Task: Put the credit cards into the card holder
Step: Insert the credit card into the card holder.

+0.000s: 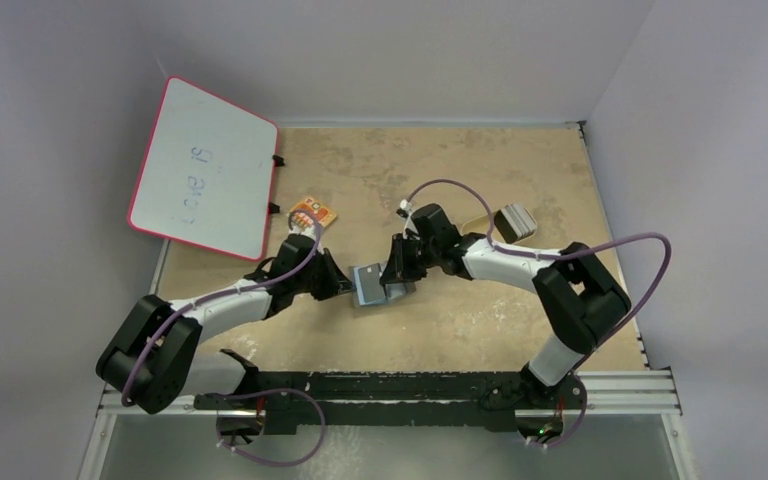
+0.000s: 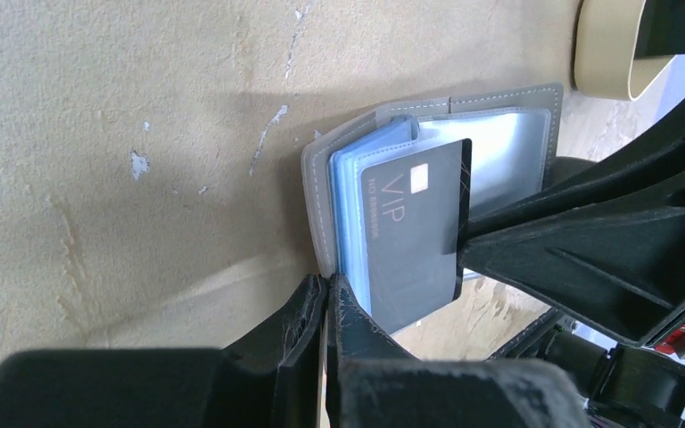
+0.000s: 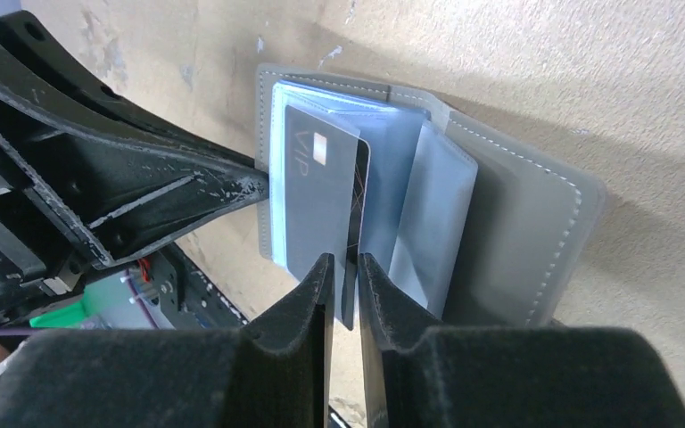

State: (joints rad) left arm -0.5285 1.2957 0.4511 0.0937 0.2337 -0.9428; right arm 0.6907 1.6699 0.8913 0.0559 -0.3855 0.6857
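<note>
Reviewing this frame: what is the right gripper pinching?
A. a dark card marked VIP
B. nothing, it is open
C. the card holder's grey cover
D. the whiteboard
A: the right wrist view shows the right gripper shut on the lower edge of the dark VIP card, which lies against the blue sleeves of the open card holder; the left gripper pinches the holder's grey cover.

Matt grey card holder [image 3: 535, 223], glossy plastic sleeves [image 3: 433, 214], smooth card [image 3: 321, 205].
</note>
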